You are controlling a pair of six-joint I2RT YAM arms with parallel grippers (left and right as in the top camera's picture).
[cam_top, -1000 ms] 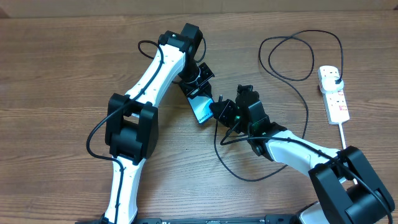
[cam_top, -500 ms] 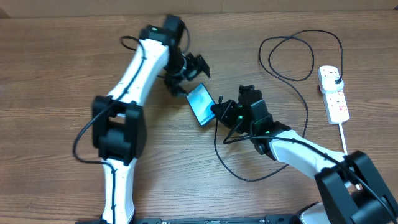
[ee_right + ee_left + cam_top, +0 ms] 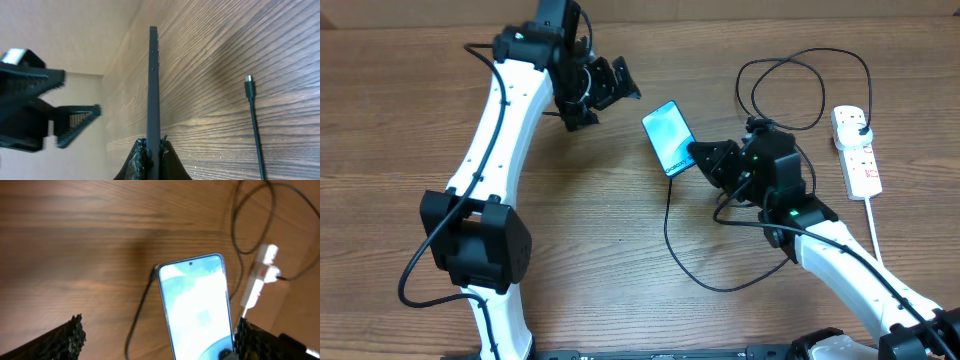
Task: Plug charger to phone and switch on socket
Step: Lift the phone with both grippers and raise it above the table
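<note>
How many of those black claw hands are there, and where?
2. The left black two-finger gripper hangs open above the far side of the wooden table, holding nothing; the right gripper, mid-table, is clamped on the slim smartphone with the light-blue screen.

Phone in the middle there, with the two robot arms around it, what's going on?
The right claw is shut on one long side of the phone near a corner, holding it screen up. The left claw hangs open and empty, apart from the phone. The charger is not plugged in yet: its connector tip lies loose on the wood beside the phone, and its other end runs to the socket at the table's edge.
</note>
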